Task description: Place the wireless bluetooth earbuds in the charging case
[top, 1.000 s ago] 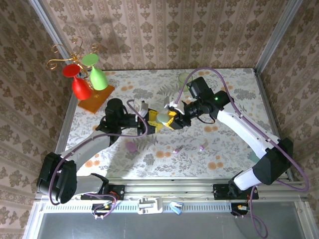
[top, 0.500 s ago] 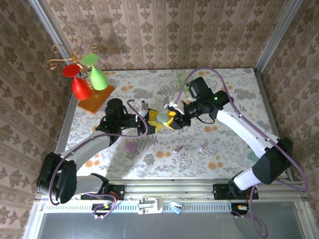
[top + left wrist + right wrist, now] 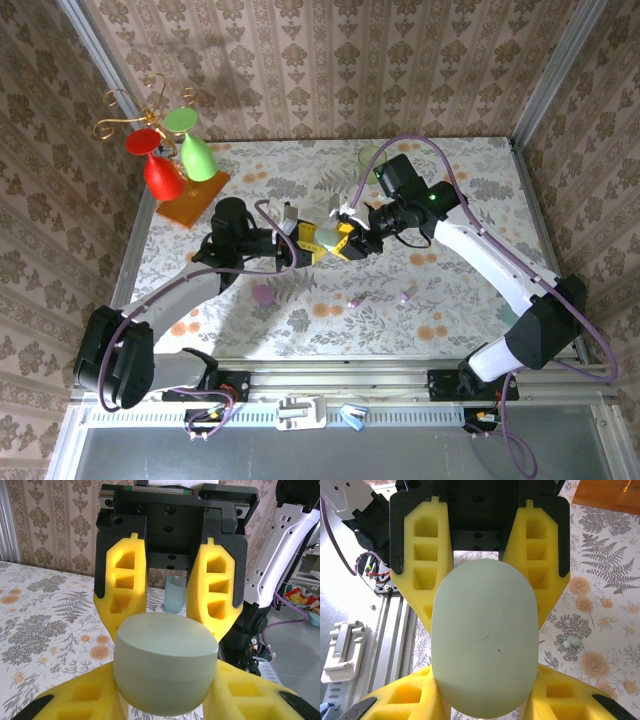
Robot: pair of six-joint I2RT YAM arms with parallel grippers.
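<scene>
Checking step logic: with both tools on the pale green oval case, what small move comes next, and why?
Probably ease the pale green oval plastic case open slightly: the left tool and right tool both clamp it above the floral table, its seam closed, while the tiny pinkish-purple earbuds lie loose on the tabletop.

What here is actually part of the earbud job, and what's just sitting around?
Job: pale green case, held aloft; two pinkish-purple earbuds; pinkish-purple case, probably.
Lying about: translucent cup; red and green wine glasses on their orange stand.
</scene>
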